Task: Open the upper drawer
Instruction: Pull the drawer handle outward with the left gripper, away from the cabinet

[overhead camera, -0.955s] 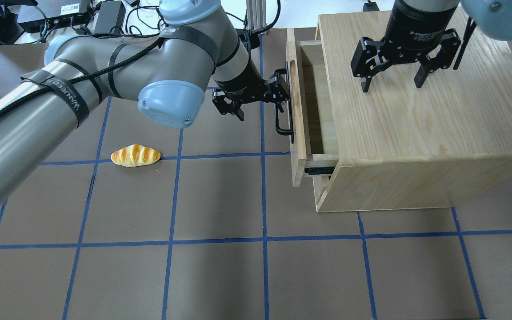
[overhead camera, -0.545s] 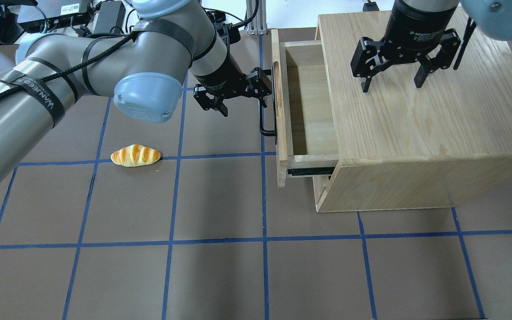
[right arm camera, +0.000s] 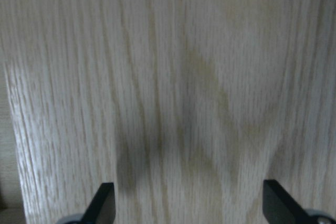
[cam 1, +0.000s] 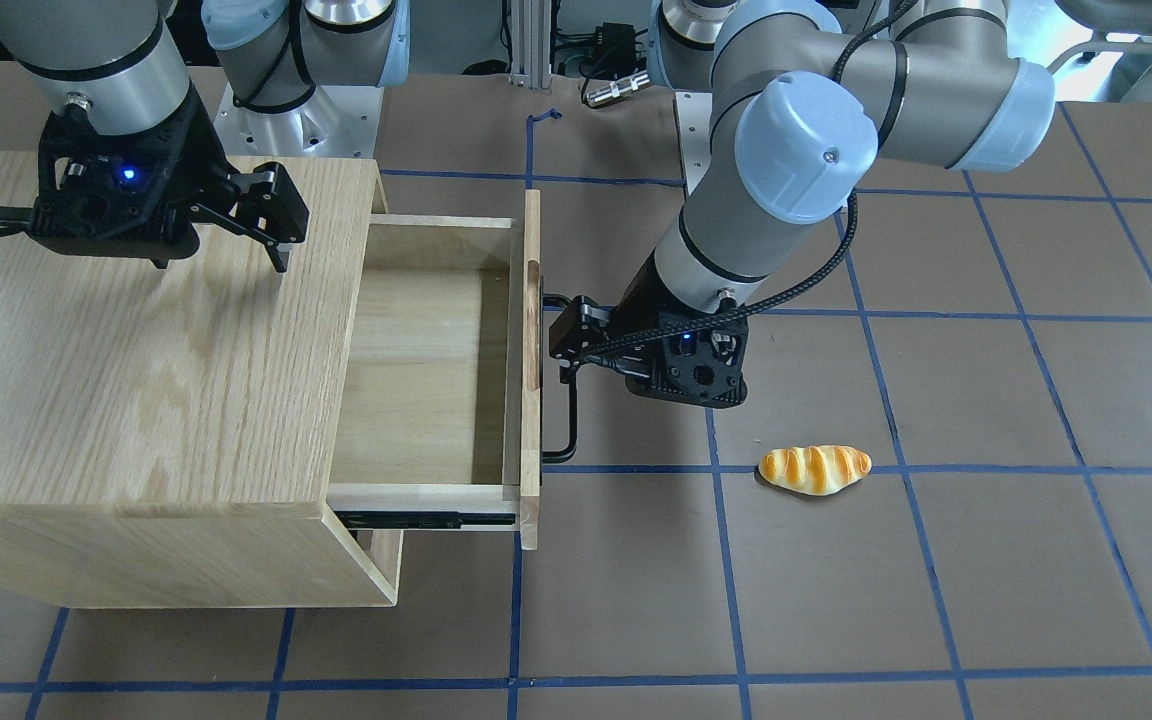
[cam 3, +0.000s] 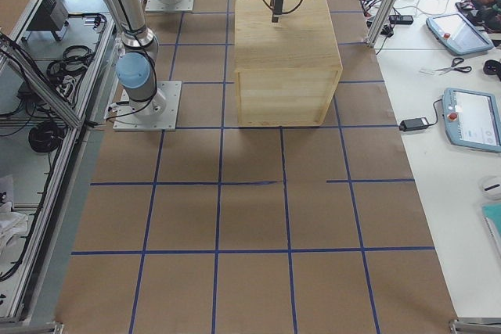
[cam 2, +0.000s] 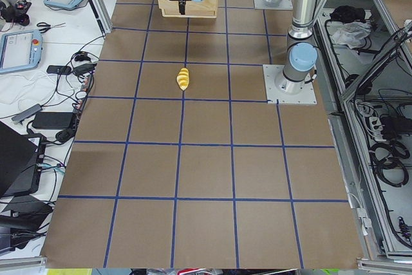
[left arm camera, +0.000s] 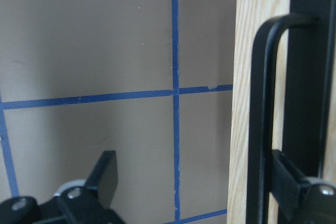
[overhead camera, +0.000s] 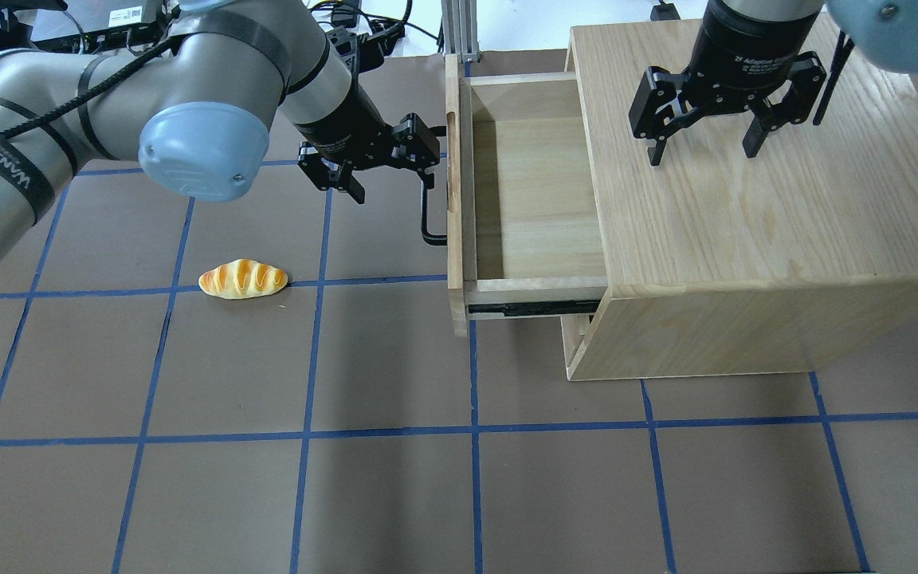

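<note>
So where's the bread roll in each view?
Exterior front-facing: bread roll right of centre, low.
Overhead exterior: bread roll left of centre.
Exterior left: bread roll upper middle, small.
Exterior right: not in it.
Left wrist-mounted: not in it.
Right wrist-mounted: not in it.
Landmark: the blue tape line it lies on, out from the upper drawer front.

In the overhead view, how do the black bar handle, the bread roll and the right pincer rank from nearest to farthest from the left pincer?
1. The black bar handle, hooked by the left pincer, on its right.
2. The bread roll, nearer the robot and further left.
3. The right pincer, far to the right, above the cabinet.
</note>
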`<state>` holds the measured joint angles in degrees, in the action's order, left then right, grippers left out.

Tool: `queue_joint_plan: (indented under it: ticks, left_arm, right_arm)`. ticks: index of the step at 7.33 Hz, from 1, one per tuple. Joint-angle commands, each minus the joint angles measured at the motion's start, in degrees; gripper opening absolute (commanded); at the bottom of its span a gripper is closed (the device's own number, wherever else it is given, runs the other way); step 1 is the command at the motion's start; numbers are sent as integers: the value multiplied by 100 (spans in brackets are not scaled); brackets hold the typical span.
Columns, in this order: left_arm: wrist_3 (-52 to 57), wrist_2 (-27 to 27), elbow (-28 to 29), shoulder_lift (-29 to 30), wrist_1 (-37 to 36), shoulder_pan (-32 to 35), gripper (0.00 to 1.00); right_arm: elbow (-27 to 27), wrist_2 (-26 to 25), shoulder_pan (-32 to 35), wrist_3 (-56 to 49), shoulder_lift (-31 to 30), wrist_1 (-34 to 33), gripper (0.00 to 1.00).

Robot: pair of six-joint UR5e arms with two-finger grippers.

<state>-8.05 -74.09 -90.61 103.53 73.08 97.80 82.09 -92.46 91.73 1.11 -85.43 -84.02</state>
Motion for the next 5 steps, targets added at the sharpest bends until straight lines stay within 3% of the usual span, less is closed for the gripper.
queue_joint_plan:
  ticks: [1,5]
  left_arm:
    - [189,0,-61,-87,189,-182,100]
    - [251,-123,-150,-158,241,-375,100]
  right_arm:
    - [9,0,-6,3,0,0,100]
    - [9,0,2,-6,0,0,100]
